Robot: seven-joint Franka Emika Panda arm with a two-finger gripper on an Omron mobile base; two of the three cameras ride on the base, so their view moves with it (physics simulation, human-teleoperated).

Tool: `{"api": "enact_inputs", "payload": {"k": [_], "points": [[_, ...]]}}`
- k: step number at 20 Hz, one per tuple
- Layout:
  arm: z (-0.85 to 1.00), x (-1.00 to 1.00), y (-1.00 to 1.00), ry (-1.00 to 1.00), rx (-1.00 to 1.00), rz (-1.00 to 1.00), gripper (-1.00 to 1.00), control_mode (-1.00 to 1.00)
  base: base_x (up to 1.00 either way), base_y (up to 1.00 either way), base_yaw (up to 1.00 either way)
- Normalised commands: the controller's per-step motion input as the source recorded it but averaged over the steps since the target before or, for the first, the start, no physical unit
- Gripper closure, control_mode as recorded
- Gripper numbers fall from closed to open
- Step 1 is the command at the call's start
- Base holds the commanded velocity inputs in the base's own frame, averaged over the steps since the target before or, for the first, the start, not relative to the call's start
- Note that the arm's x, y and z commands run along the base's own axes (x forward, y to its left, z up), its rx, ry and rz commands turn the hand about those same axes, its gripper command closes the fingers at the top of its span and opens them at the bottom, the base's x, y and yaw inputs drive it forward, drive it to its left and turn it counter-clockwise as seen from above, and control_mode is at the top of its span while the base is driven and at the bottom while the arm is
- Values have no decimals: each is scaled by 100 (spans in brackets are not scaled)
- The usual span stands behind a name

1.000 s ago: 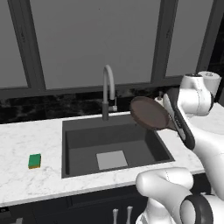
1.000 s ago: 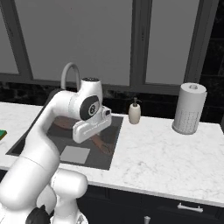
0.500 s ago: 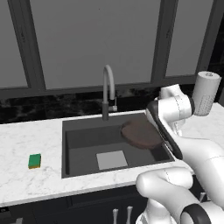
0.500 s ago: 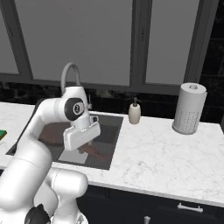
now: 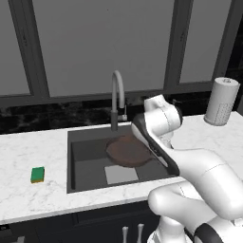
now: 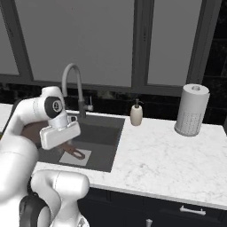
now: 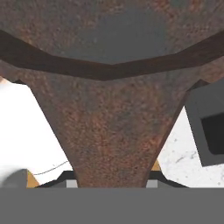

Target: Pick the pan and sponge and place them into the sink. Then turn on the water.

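rust-brown pan, carried high at the sink's right a second ago, now hangs low inside the sink, gripper clamped on its handle and ready to let go; the sponge waits on the table.

I see a white marble table running along a black glossy backsplash. Above it, tall grey window panes sit between dark frames. Dark cabinet fronts with pale handles run below. The light looks flat and even.
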Motion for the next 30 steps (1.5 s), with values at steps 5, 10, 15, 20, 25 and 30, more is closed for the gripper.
{"api": "enact_inputs", "payload": {"k": [5, 10, 15, 20, 25, 30], "points": [[0, 0, 61, 0, -5, 0, 100, -100, 0, 0, 0], [0, 0, 40, 0, -6, 0, 100, -100, 0, 0, 0], [-4, 14, 16, 0, -3, 0, 100, -100, 0, 0, 0], [-21, 29, -8, 1, 0, 0, 100, -100, 0, 0, 0], [-34, 26, -23, 2, 0, 0, 100, -100, 0, 0, 0], [-35, 13, -23, 0, -4, -5, 100, -100, 0, 0, 0]]}}
